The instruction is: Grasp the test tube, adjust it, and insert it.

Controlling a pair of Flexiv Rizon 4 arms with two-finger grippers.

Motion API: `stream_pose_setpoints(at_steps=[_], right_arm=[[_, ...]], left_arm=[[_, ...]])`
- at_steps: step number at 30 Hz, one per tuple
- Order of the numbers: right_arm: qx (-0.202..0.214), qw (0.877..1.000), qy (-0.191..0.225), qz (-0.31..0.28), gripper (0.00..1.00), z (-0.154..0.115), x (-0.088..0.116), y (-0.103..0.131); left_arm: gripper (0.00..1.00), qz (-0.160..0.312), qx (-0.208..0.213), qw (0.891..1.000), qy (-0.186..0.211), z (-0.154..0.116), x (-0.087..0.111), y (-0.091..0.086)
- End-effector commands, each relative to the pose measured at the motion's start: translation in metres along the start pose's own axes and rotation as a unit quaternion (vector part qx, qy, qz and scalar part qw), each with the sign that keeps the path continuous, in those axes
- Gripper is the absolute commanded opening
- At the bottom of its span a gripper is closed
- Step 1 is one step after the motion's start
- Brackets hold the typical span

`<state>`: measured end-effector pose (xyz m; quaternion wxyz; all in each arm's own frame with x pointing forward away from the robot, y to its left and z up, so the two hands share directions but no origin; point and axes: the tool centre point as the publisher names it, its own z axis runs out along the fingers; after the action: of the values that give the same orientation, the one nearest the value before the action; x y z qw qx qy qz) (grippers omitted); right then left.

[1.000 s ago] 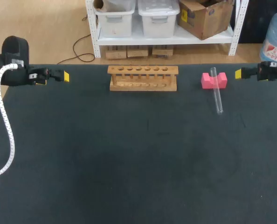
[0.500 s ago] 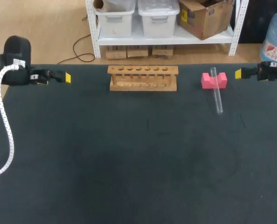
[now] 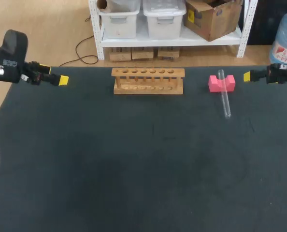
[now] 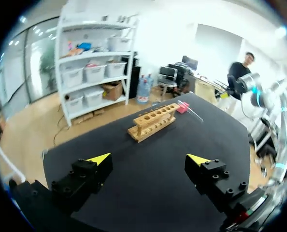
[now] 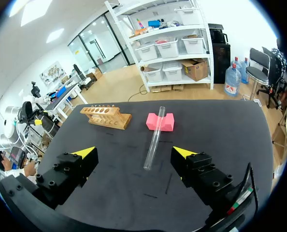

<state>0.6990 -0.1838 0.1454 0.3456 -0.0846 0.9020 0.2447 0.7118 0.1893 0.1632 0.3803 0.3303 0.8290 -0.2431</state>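
Glass test tube [image 3: 224, 96] lay at upper right of the head view, one end propped on a pink block [image 3: 214, 83]. It looked light, slippery and fragile; a gentle hold near its middle seemed wise. Left gripper [image 4: 148, 159] and right gripper [image 5: 134, 152] had jaws spread, empty.

Head camera is looking down from above and behind, taking in the black table [image 3: 134, 169]. Left wrist camera is gazing across from the left edge, well back; right wrist camera is sitting nearer the test tube [image 5: 154, 137]. All three are sharing the wooden rack [image 3: 148, 80].
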Motion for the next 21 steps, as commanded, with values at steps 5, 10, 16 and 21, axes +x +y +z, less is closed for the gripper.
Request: stream_pose_setpoints(at_steps=[5, 10, 16, 21], right_arm=[[0.005, 1.000, 0.000, 0.000, 1.00, -0.001, 0.000, 0.002], [0.005, 1.000, 0.000, 0.000, 1.00, -0.001, 0.000, 0.002], [0.005, 1.000, 0.000, 0.000, 1.00, -0.001, 0.000, 0.002], [0.005, 1.000, 0.000, 0.000, 1.00, -0.001, 0.000, 0.002]], left_arm=[[1.00, 0.155, 0.175, 0.968, -0.091, 0.021, -0.009, 0.017], [1.00, 0.177, 0.191, 0.960, -0.100, 0.043, -0.017, 0.030], [1.00, 0.183, 0.205, 0.957, -0.088, 0.069, -0.019, 0.042], [1.00, 0.177, 0.205, 0.959, -0.080, 0.090, -0.024, 0.047]])
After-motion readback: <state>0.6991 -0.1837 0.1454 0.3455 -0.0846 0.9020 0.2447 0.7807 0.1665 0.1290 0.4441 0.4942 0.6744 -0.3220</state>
